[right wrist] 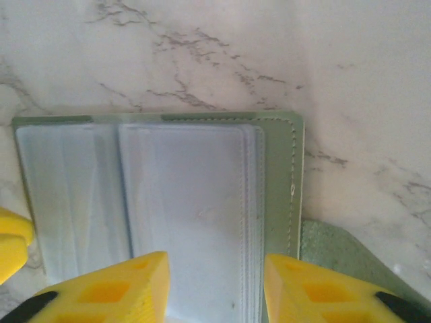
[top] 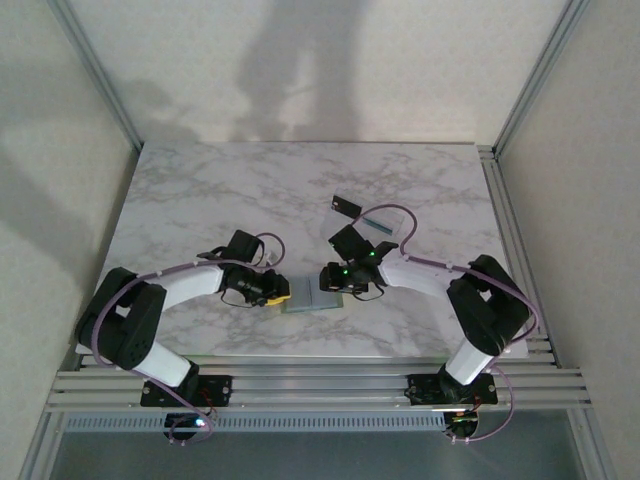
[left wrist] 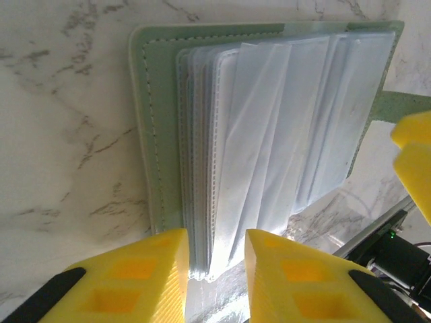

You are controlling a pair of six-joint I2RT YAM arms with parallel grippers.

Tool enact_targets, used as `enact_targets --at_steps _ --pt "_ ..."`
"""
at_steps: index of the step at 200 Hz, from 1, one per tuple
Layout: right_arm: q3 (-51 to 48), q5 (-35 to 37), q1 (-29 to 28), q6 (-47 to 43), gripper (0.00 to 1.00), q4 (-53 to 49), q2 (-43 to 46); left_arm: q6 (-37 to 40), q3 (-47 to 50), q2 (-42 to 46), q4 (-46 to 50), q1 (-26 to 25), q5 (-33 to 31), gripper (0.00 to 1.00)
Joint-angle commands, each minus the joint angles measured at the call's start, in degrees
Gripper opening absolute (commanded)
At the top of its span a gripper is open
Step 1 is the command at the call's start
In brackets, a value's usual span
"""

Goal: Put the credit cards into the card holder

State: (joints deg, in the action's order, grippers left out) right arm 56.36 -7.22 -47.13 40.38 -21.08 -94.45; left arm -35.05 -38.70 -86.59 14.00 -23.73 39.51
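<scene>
Open card holder (top: 312, 299) on marble counter (top: 200, 190)
The left gripper (left wrist: 215, 245) straddles its sleeves (left wrist: 283, 134), grip unclear; right gripper (right wrist: 215, 266) released; credit cards (top: 346, 206) above frame centre.

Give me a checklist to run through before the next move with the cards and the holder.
1. The holder lies open on the table: ok.
2. The sleeves are fanned apart: ok.
3. The left gripper straddles the sleeve edges: ok. Whether it is clamped on them: cannot tell.
4. The right gripper is open over the holder: ok.
5. A card in hand: not ok. The dark card and the teal card lie on the table beyond the holder.
</scene>
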Motion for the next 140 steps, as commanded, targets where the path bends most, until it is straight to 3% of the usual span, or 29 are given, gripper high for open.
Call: enact_targets --at_steps 1,16,33,51,101,140 --pt "4.87 6.58 -5.16 -1.35 0.56 -4.53 0.08 -1.39 1.97 1.54 0.55 1.14 -2.44 0.25" --pt "8.04 9.99 -8.39 -0.2 0.62 -6.18 -2.78 -2.55 3.35 2.29 -1.08 2.99 -1.92 0.23" --pt "11.14 11.94 -11.31 0.69 0.8 -6.66 -6.37 -2.89 4.22 2.9 -1.33 5.16 -1.89 0.23" --pt "14.56 14.39 -13.77 1.07 0.81 -8.48 -10.16 -2.24 4.38 3.48 -0.88 6.77 -1.52 0.23" --pt "21.34 18.83 -16.86 -0.14 0.67 -14.87 -18.02 -1.87 6.54 5.59 -1.34 11.4 1.07 0.23" --pt "21.79 19.13 -17.34 -0.65 0.39 -15.57 -18.98 -1.13 6.7 5.71 -0.98 11.86 1.12 0.23"
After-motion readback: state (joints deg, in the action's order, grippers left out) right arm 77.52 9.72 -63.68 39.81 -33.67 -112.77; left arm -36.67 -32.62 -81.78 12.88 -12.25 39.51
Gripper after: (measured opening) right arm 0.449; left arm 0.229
